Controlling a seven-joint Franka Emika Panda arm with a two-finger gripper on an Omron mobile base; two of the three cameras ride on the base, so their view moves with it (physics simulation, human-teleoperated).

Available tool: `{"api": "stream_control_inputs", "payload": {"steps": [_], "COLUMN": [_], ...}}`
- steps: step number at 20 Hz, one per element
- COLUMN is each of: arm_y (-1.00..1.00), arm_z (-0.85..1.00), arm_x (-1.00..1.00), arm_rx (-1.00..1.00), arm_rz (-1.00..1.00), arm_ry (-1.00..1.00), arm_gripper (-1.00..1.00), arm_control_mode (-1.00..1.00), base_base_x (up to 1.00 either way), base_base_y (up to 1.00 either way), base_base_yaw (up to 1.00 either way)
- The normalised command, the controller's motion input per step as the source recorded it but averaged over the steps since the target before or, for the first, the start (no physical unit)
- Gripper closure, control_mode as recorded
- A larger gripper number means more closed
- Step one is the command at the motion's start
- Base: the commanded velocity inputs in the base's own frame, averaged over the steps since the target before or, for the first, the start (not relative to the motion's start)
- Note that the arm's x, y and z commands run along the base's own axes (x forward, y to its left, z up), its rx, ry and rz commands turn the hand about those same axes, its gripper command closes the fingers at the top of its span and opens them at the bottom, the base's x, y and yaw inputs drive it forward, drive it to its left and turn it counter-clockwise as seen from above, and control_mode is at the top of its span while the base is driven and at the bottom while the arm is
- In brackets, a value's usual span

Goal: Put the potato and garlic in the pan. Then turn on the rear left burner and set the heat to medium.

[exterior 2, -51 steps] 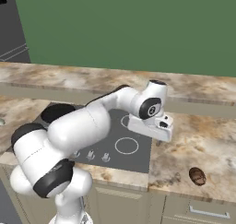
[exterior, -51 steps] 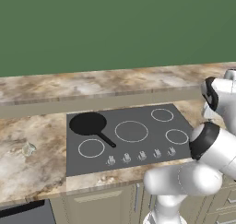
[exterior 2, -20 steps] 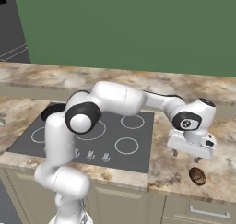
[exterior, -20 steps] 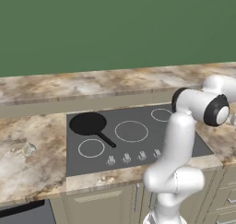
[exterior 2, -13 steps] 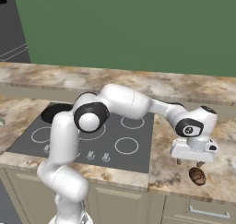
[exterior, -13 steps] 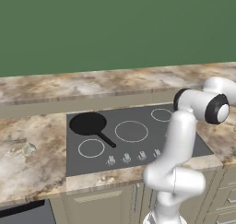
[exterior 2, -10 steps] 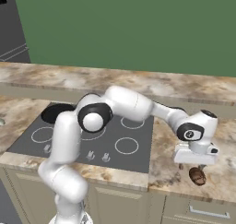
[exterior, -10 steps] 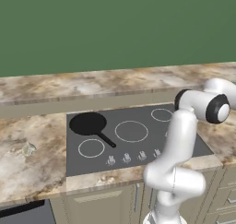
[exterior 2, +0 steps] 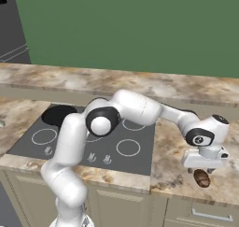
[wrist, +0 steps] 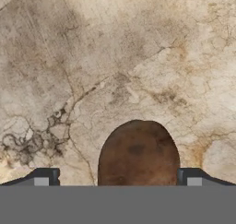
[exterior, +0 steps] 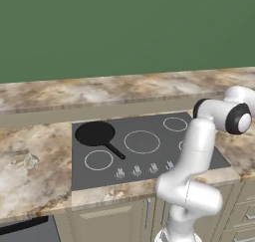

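Potato lies on the marble counter, lower centre of the hand view; in the right base view it sits at lower right, near the counter's front edge, well apart from the pan at the left. Pan rests on the cooktop, upper left zone in the left base view. Garlic: possibly the pale lump at far left of the left base view; too small to confirm.

Gripper is directly over the potato, jaws spread wide, one fingertip on each side, no contact visible.

Risks, as judged:
- Potato is round; an off-centre close could squirt it sideways, and the front edge is near, so it could roll off.
- Closing too high would pinch only the crown and it could slip out on lifting.
- Long carry to the pan, so a weak grip may drop it onto the cooktop.
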Motion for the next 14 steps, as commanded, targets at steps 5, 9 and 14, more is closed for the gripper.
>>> {"api": "stream_control_inputs", "payload": {"steps": [5,9,14], "arm_y": [-0.07,0.0,0.0], "arm_z": [-0.11,-0.24,-0.33], "arm_x": [0.03,-0.05,-0.03], "arm_rx": [0.04,0.02,0.0], "arm_rz": [0.0,0.0,0.0], "arm_ry": [-0.09,-0.09,-0.04], "arm_gripper": [-1.0,-1.0,-1.0], "arm_control_mode": [-1.0,-1.0,-1.0], "base_base_x": [0.0,0.0,0.0], "base_base_y": [0.0,0.0,0.0], "base_base_yaw": [0.0,0.0,0.0]}}
